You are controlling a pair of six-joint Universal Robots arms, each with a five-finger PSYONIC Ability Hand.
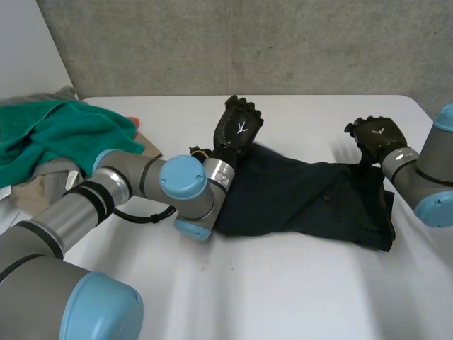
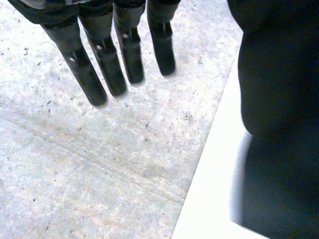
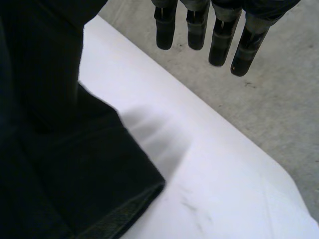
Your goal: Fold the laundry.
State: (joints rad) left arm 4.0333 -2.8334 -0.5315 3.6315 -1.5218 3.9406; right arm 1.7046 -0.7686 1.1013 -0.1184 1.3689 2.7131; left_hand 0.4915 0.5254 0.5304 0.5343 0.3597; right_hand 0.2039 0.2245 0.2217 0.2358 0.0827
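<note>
Dark garment (image 1: 304, 195), held partly lifted over the desk (image 1: 283, 297) middle: left hand (image 1: 239, 127) and right hand (image 1: 375, 138) are gripping its far edge, fingers straight and cloth pinched at the thumbs, and are likely needing matched, even pinches for a square fold.

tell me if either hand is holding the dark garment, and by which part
Both hands are holding it, by its far edge. The left hand and right hand are at opposite ends of the dark garment, fingers straight and cloth pinched at each thumb.

The garment (image 1: 304, 195) is held partly lifted over the table (image 1: 283, 297), a clothes pile (image 1: 64, 134) to its left.
</note>
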